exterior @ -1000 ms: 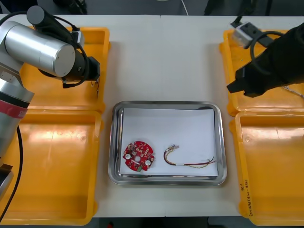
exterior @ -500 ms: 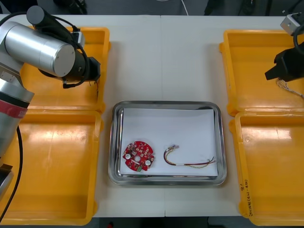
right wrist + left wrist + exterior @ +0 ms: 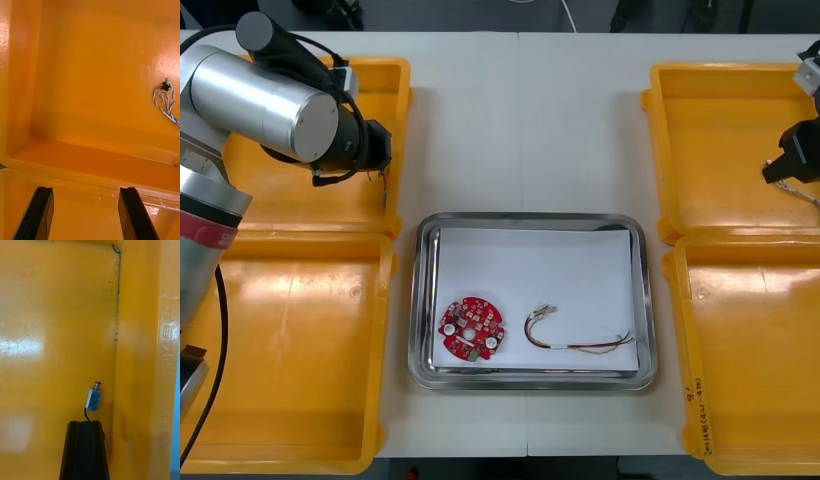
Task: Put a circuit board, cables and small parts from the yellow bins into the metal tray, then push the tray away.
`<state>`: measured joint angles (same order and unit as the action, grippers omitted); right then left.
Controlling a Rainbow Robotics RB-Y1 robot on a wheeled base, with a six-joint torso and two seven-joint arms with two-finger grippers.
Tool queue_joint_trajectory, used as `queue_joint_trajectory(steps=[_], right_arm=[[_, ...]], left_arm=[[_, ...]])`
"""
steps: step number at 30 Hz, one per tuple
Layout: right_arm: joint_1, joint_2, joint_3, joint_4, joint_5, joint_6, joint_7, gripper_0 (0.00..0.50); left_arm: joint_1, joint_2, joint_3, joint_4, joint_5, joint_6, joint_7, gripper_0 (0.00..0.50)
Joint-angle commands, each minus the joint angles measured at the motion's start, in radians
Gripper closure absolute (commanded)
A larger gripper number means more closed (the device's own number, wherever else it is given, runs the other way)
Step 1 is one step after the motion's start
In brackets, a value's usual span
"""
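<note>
Pincer at right (image 3: 84,192) is hovering spread near a blue-white cable (image 3: 165,100), left pincer (image 3: 84,423) pressed together beside a small metal part (image 3: 93,398).

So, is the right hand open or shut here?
Open: the right hand has its black fingers standing well apart above a yellow bin, nothing between them.

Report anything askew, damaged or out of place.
Nothing stands out. The round red circuit board and red and yellow cable lie in the metal tray. The left pincer is shut by a small metal part in a yellow bin; the right pincer is open near a twisted blue and white cable.
</note>
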<state>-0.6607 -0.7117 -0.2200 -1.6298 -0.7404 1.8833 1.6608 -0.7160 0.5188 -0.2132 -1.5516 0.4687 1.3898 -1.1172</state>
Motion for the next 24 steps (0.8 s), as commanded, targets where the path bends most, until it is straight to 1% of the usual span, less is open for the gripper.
queue_joint_trajectory(steps=[1, 3, 8, 12, 15, 17, 21, 24], right_arm=[[-0.051, -0.051, -0.032, 0.036, 0.015, -0.046, 0.054, 0.0], [-0.053, -0.051, -0.032, 0.053, 0.015, -0.066, 0.063, 0.0], [-0.053, -0.051, -0.032, 0.09, 0.019, -0.112, 0.097, 0.0], [-0.053, -0.049, -0.028, 0.107, 0.024, -0.125, 0.119, 0.0], [-0.053, -0.051, -0.028, 0.126, 0.032, -0.148, 0.181, 0.0], [-0.054, -0.051, -0.028, 0.159, 0.039, -0.181, 0.24, 0.0], [-0.059, -0.051, -0.028, 0.206, 0.044, -0.231, 0.315, 0.0], [-0.066, -0.051, -0.028, 0.238, 0.053, -0.259, 0.359, 0.0]], left_arm=[[-0.048, -0.014, 0.021, -0.013, 0.007, 0.0, 0.0, 0.5], [-0.048, -0.013, 0.04, -0.013, 0.007, 0.014, -0.013, 0.5], [-0.048, -0.008, 0.109, -0.013, 0.002, 0.072, -0.108, 0.5], [-0.048, 0.004, 0.132, -0.011, 0.004, 0.094, -0.124, 0.5], [-0.048, 0.013, 0.141, -0.011, 0.002, 0.095, -0.128, 0.5], [-0.046, 0.023, 0.159, -0.011, 0.004, 0.112, -0.136, 0.5], [-0.046, 0.033, 0.19, -0.011, 0.005, 0.141, -0.156, 0.5], [-0.042, 0.043, 0.235, -0.011, 0.005, 0.169, -0.211, 0.5]])
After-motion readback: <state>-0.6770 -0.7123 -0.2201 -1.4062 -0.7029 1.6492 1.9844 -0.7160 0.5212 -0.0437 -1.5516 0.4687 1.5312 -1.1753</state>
